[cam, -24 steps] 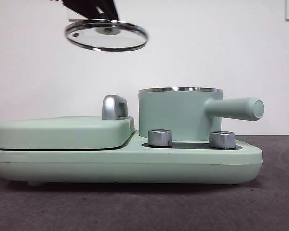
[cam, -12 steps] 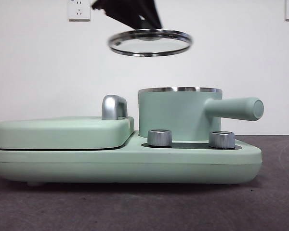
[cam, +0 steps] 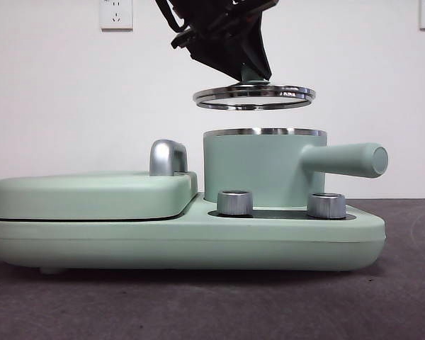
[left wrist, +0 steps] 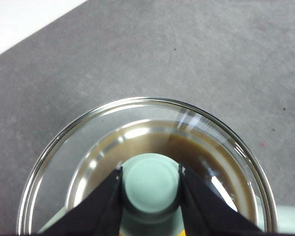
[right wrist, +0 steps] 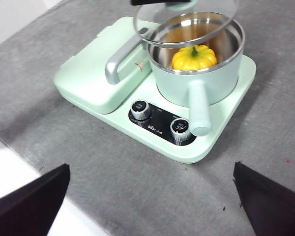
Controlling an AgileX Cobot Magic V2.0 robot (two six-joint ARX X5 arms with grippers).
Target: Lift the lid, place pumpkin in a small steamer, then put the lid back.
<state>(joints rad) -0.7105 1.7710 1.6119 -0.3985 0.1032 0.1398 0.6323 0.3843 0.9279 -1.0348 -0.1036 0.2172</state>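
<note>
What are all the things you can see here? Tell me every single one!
lid: one, glass with a shiny steel rim and mint-green knob, held in the air just above the pot, not on it.
small steamer: one, mint-green pot with a steel rim and side handle, on the base.
pumpkin: one, yellow-orange with a green stem, inside the pot.
base: one, mint-green, long, on the grey table.
dials: two, silver, on the base below the pot.
flat cover: one, mint-green with a chrome handle, beside the pot.
left claw: black, shut on the lid's knob.
right claw: black, open, away from the pot.
</note>
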